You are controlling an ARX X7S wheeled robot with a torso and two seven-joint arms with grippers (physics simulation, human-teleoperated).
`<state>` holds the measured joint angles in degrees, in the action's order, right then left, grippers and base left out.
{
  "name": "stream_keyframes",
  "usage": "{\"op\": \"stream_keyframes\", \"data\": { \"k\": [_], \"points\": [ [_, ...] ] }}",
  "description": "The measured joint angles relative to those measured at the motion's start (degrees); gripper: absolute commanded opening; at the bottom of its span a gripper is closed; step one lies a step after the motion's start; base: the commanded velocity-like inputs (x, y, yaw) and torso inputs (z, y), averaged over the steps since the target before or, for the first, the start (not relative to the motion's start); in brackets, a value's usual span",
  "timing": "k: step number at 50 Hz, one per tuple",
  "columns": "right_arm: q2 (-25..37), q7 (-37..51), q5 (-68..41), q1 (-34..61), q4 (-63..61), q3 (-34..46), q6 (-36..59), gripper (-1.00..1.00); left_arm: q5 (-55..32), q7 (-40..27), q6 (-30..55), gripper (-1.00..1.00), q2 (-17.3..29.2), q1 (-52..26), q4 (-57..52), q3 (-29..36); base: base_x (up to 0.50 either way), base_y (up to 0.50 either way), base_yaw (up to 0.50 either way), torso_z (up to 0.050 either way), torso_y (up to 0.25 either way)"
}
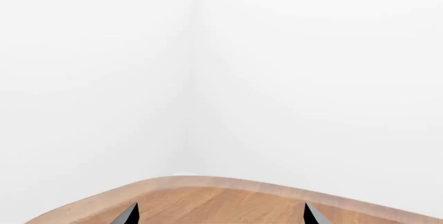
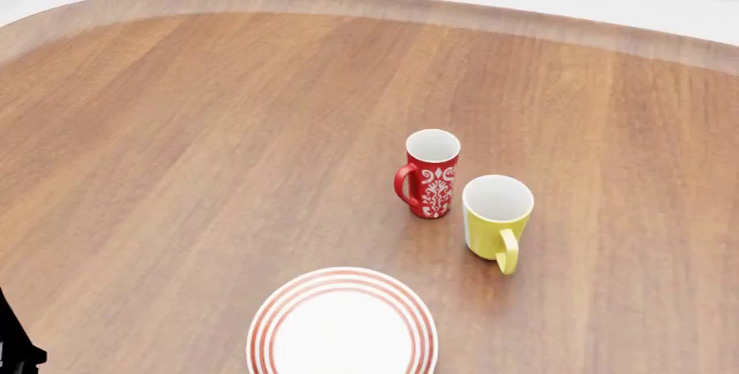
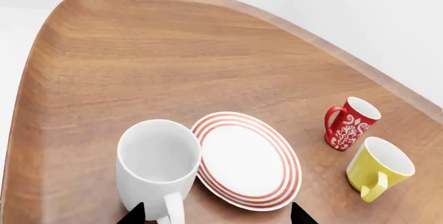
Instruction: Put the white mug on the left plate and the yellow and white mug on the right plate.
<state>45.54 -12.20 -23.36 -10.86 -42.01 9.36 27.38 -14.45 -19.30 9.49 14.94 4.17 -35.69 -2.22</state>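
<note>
A: In the left wrist view I see only the table [image 1: 229,203] edge and a white wall. The left gripper [image 1: 221,214] shows two dark tips standing apart, nothing between them, so I call it released. It looks outward, away from all the crockery.

B: And the head view?

A: One plate [image 2: 343,322] lies at 6 o'clock. The yellow mug [image 2: 497,218] stands upright at about 4 o'clock from the middle, with the red mug [image 2: 431,173] just beside it at its 10 o'clock. I cannot see the white mug here, nor a second plate.

B: The right wrist view shows it?

A: Yes. The white mug [image 3: 157,168] stands upright on the table, at the plate's [image 3: 246,160] 9 o'clock, its rim overlapping the plate's edge in this view. The right gripper [image 3: 218,214] hangs above, tips spread wide, holding nothing.

B: So the next step?

A: I think to grasp the white mug. The gripper should centre over its wall, avoid the handle [image 3: 173,208], and not push the plate.
</note>
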Motion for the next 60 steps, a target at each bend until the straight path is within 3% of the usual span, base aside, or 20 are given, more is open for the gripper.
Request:
{"op": "stream_keyframes", "data": {
  "k": [15, 60],
  "points": [
    [-3.12, -6.5, -1.96, 11.89, 8.09, 5.82, 3.17, 1.0, 0.12, -0.32, -0.07, 1.0, 0.11, -0.41, 0.15, 1.02, 0.0, 0.0, 0.0, 0.0, 0.0],
    [-8.8, -14.42, 4.45, 22.14, 26.36, 18.44, 2.54, 1.0, -0.64, -1.43, -0.08, 1.0, 1.02, -0.78, -0.23, 1.87, 0.0, 0.0, 0.0, 0.0, 0.0]
  ]
}}
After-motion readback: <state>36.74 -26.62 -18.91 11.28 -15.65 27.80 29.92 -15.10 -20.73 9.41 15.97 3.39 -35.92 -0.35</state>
